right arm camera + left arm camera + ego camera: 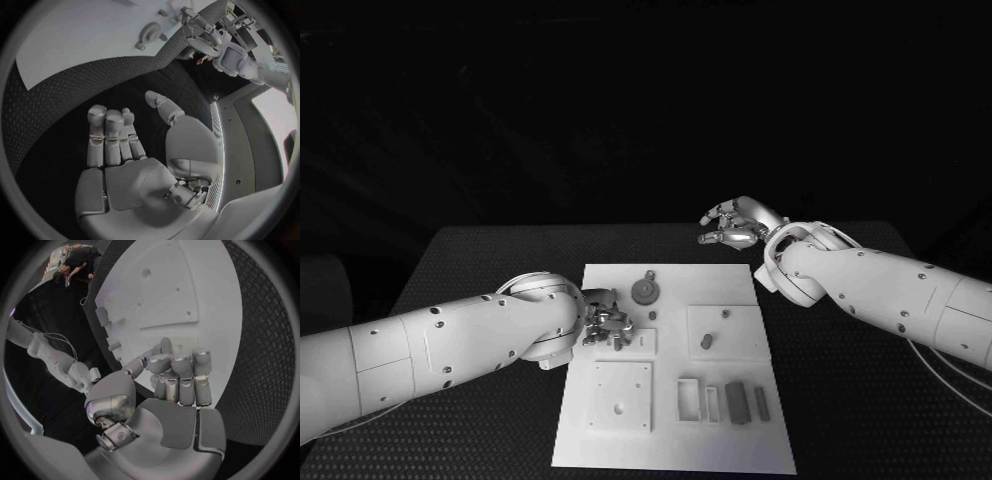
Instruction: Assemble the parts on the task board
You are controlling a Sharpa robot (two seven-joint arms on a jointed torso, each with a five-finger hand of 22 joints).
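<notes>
The white task board point(675, 440) lies in the middle of the table. On it are a round grey part point(646, 290) at the far end, a small part point(708, 340) on a raised square, and upright grey blocks point(737, 402) beside a white frame point(689, 397) near the front. My left hand point(606, 325) hangs over the board's left edge with its fingers point(181, 375) curled in; I see nothing between them. My right hand point(737, 222) hovers above the table past the board's far right corner, its fingers point(109, 135) spread and holding nothing.
A square plate with holes point(620, 395) sits at the board's front left. Black matting point(862, 400) surrounds the board. From the right wrist I see the board's far end point(81, 40) with the round part point(150, 32).
</notes>
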